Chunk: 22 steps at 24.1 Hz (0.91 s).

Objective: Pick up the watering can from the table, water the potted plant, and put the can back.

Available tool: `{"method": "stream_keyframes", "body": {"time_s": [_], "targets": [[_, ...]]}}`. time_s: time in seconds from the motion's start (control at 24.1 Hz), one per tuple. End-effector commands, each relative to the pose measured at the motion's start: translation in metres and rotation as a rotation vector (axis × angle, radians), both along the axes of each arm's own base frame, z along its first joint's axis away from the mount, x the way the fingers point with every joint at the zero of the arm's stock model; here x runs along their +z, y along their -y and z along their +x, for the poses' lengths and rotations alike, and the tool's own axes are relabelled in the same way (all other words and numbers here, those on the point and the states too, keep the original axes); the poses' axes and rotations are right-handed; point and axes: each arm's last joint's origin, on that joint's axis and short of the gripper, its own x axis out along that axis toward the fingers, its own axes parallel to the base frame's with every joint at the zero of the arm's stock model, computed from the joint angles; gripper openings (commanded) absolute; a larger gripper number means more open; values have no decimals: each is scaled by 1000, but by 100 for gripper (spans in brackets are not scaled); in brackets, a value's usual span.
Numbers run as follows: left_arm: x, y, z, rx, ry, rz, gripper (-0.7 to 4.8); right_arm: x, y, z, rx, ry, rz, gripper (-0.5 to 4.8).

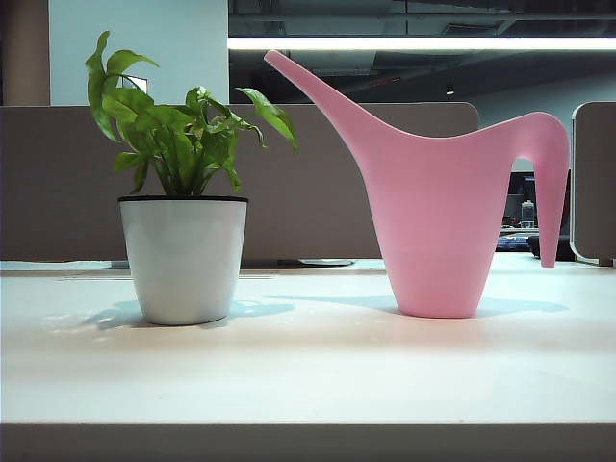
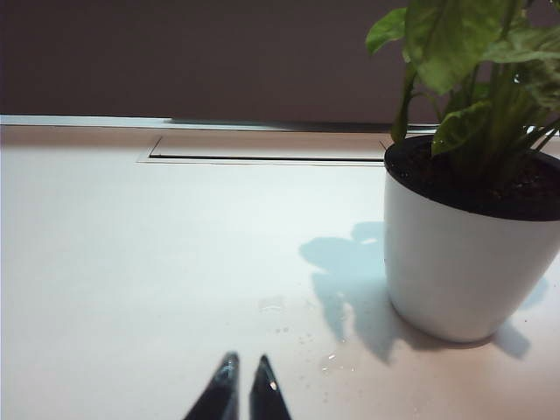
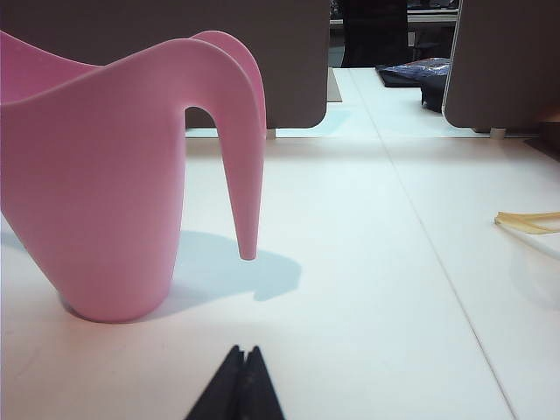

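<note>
The watering can (image 1: pixel 438 217) was seen standing upright on the table (image 1: pixel 308 371), well apart from the potted plant (image 1: pixel 183 192), with its long spout raised toward the plant and its hooked handle turned away from it. The right gripper (image 3: pixel 241 352) was held low over the table on the can's handle side, its fingertips pressed together on nothing. The left gripper (image 2: pixel 244 360) was placed beside the plant, away from the can; its tips stood slightly apart and empty. It was judged that the right arm lay nearer the can, and that the handle, hanging free of the table, would be met first by a straight advance from that gripper. No brand, label or legible writing was found.
</note>
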Motion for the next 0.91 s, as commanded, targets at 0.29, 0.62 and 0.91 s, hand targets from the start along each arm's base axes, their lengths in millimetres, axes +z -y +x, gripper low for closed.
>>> {"method": "stream_keyframes", "body": {"time_s": [0.29, 0.62, 0.91], "targets": [[3, 0, 0, -10, 17, -2, 22, 0, 0, 0, -2, 16, 0, -6], [19, 2, -4, -60, 59, -73, -7, 13, 0, -1, -8, 97, 29, -6], [82, 4, -18, -138, 81, -41, -7, 74, 2, -18, -66, 245, 142, -6]]}}
